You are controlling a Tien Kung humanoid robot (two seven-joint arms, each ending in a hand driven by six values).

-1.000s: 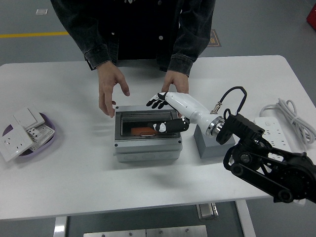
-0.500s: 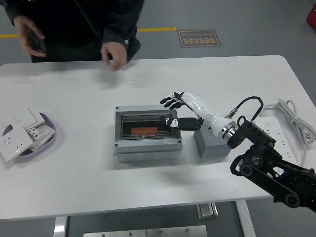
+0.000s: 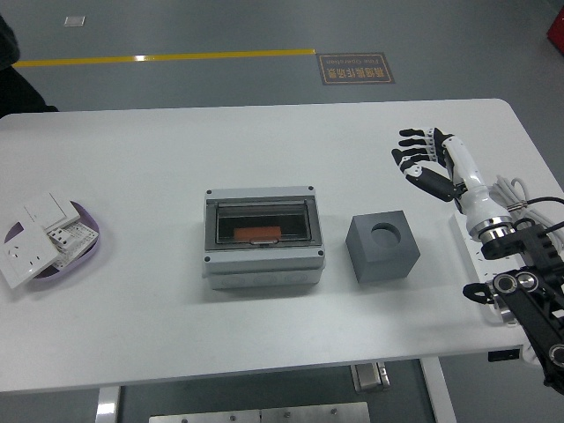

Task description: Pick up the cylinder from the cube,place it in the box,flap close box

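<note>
lying inside the box [image 3: 263, 239] under its shut clear flap, the orange cylinder [image 3: 258, 233] looked delivered; the cube [image 3: 382, 247] stood empty beside it. the right hand [image 3: 426, 160] hovered apart, fingers spread, holding nothing.

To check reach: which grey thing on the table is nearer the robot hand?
The grey cube with the round hole on top; the grey box lies farther from the right robot hand.

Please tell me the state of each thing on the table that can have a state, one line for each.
box: flap closed, orange cylinder inside under the clear cover
cube: upright, its round hole empty
right hand: open, holding nothing, raised above the table's right side
purple dish: holds white switch plates
</note>
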